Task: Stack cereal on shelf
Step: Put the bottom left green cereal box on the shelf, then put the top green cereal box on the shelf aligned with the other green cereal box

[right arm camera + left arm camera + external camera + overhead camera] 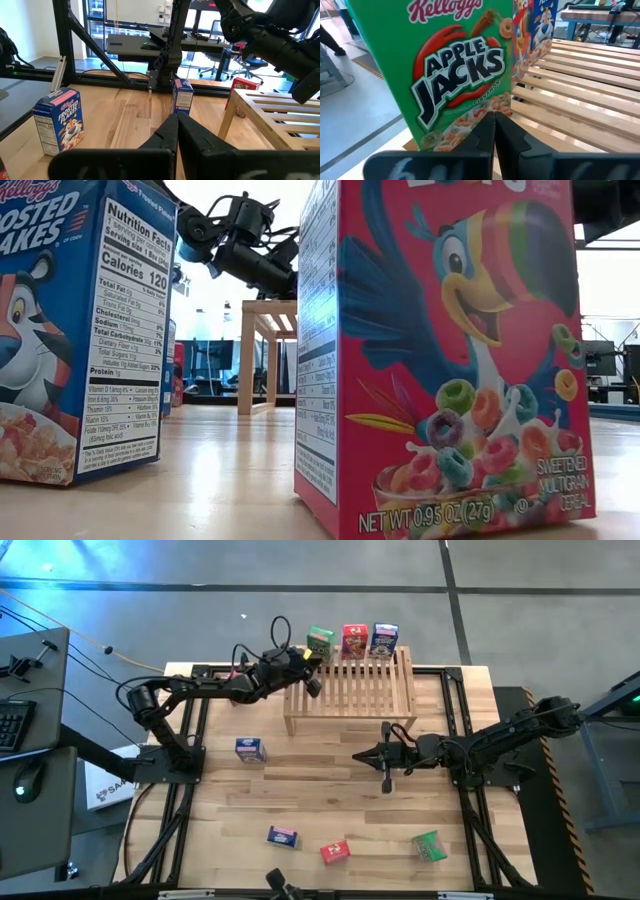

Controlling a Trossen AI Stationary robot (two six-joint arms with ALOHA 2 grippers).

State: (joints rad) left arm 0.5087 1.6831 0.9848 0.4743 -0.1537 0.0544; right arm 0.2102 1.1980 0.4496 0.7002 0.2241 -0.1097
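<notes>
One green cereal box [452, 75] stands just beyond the closed, empty left pincer [495, 127].

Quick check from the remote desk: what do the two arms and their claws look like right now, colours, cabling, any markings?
Both arms are black and built of jointed segments. The left arm carries loose black cable loops near its wrist and a small yellow spot by the left claw. The right arm ends in the right claw with two black, blunt, wedge-shaped fingers.

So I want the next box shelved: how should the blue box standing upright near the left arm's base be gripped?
Take the blue box across its two narrow sides near the top, coming from above: it stands upright and alone on the table, nothing crowding it.
</notes>
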